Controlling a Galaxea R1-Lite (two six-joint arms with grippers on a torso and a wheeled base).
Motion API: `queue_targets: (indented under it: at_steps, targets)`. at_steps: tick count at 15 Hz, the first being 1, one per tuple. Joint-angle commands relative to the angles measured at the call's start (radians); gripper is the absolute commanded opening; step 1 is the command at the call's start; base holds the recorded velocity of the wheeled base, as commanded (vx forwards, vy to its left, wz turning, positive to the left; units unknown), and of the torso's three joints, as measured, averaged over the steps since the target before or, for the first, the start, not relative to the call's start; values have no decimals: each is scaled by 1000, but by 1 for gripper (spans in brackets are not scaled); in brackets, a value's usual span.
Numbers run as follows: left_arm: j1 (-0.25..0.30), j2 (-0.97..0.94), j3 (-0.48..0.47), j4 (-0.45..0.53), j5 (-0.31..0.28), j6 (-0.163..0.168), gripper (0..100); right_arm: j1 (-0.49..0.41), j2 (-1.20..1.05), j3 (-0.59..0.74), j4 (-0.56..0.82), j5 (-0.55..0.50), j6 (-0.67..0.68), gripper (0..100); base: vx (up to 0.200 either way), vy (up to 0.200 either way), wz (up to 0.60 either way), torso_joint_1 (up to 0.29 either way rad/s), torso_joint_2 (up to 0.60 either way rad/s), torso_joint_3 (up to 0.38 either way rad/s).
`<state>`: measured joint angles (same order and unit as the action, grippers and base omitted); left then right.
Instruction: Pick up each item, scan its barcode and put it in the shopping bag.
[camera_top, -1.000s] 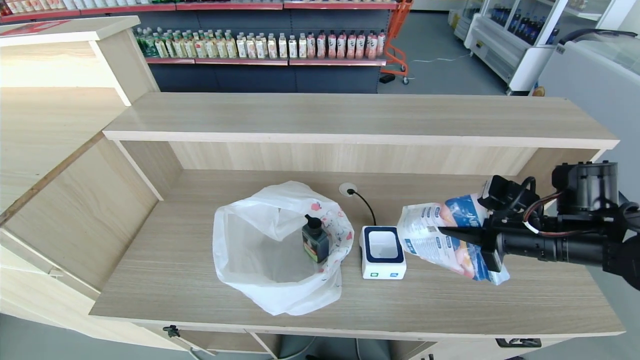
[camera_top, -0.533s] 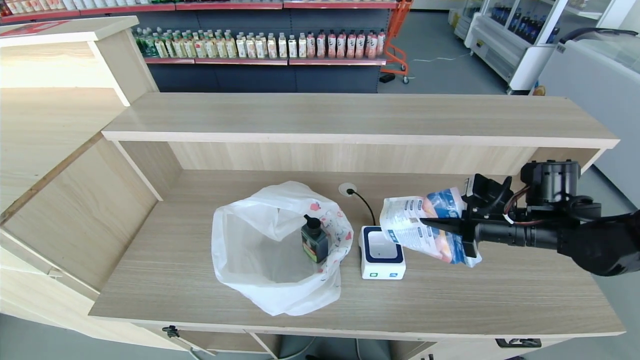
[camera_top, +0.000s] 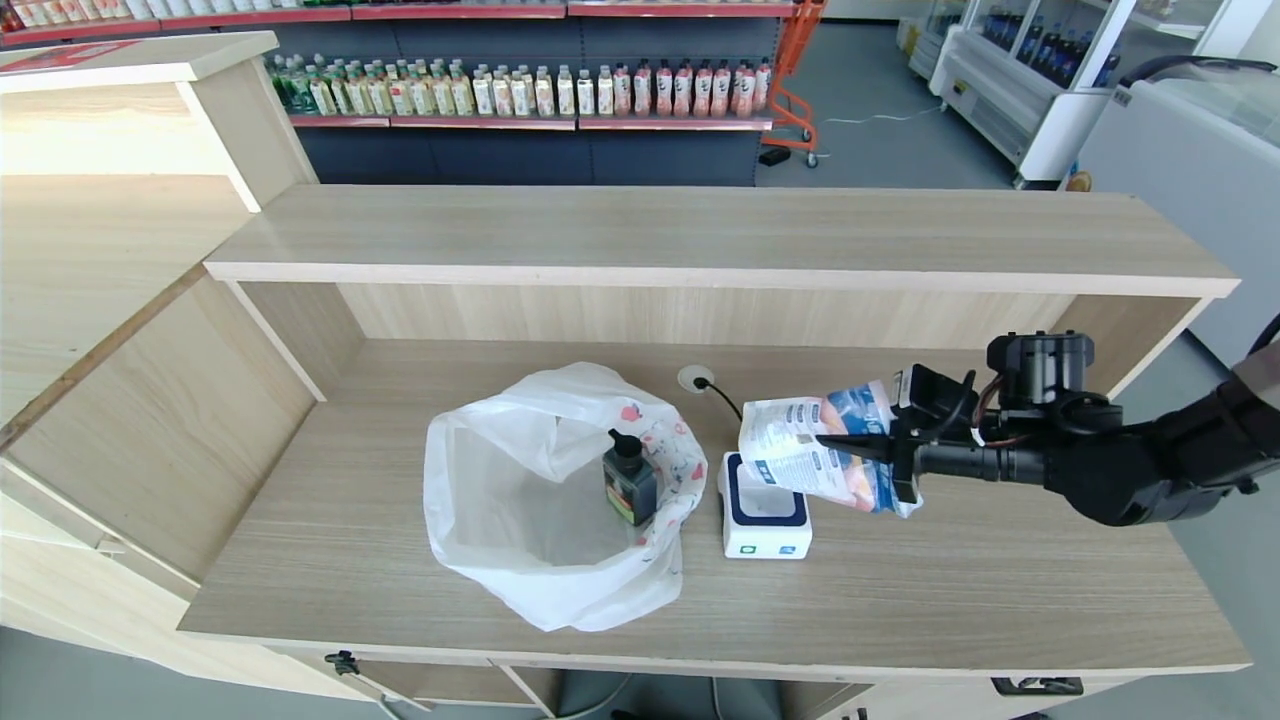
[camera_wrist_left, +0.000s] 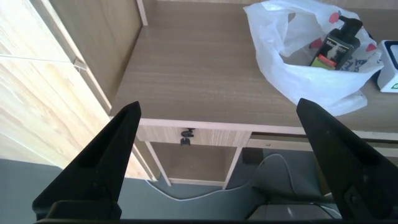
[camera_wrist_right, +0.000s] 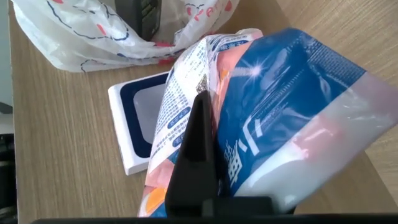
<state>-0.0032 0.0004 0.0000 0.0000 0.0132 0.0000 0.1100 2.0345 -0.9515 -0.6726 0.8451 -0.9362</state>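
The right gripper (camera_top: 850, 442) clamps a blue-and-white plastic pouch (camera_top: 795, 455) — ahead of the gripper, the pouch overhangs a white box-shaped scanner (camera_top: 765, 525), beside a white plastic shopping bag (camera_top: 520, 570). The left gripper (camera_wrist_left: 217, 109) gapes wide.

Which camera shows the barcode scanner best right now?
The head view: the scanner sits almost whole beside the shopping bag, only its far corner covered by the pouch. In the right wrist view the pouch hides about half of it; the left wrist view catches just one corner.

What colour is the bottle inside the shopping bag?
The bottle is dark, nearly black, best seen in the head view.
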Motion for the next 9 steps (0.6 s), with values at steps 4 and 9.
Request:
queue_targets:
  at_steps: [4,9]
  targets:
    - [0,0,0,0,1,0,100,4,50,-26,-1,5,-24,0,0,0,0,0,0,0]
    - [0,0,0,0,1,2,100,11,50,-26,1,6,-23,0,0,0,0,0,0,0]
